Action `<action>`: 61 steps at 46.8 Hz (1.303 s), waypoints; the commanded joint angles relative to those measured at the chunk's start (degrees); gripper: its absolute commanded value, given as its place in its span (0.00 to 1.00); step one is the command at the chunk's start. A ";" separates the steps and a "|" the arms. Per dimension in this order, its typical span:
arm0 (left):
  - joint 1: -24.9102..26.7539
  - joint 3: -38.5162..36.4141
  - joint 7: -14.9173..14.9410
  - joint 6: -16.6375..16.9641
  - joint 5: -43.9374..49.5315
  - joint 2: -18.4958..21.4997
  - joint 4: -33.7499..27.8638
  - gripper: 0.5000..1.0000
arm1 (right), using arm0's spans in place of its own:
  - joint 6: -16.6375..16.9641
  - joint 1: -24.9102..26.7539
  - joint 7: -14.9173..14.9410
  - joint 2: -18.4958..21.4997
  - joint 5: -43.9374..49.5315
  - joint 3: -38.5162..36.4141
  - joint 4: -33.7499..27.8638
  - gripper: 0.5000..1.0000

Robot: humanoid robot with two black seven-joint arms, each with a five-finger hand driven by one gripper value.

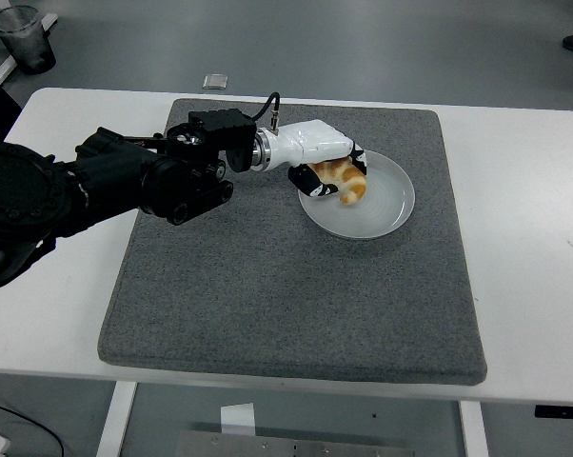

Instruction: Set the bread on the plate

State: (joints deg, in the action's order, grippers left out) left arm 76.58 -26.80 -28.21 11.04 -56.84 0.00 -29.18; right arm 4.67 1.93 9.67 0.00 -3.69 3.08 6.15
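Note:
The golden-brown bread lies low on the left part of the white plate, which sits on the grey mat's far right area. My left hand, white-shelled with black fingers, reaches in from the left on its black arm. Its fingers are still curled around the bread, with the thumb side on the near left and other fingers behind it. The bread seems to touch the plate's surface. My right arm does not show.
A grey felt mat covers most of the white table. A dark waste bin stands on the floor at far left, and a small pale object lies on the floor behind the table.

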 commanded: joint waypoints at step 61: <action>-2.14 -1.85 0.44 1.18 -1.35 0.00 0.44 0.50 | -0.01 0.00 0.00 0.00 0.00 0.00 0.00 0.86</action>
State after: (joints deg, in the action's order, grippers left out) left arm 74.45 -28.62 -27.80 12.23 -58.20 0.00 -28.66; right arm 4.66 1.93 9.67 0.00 -3.69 3.08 6.15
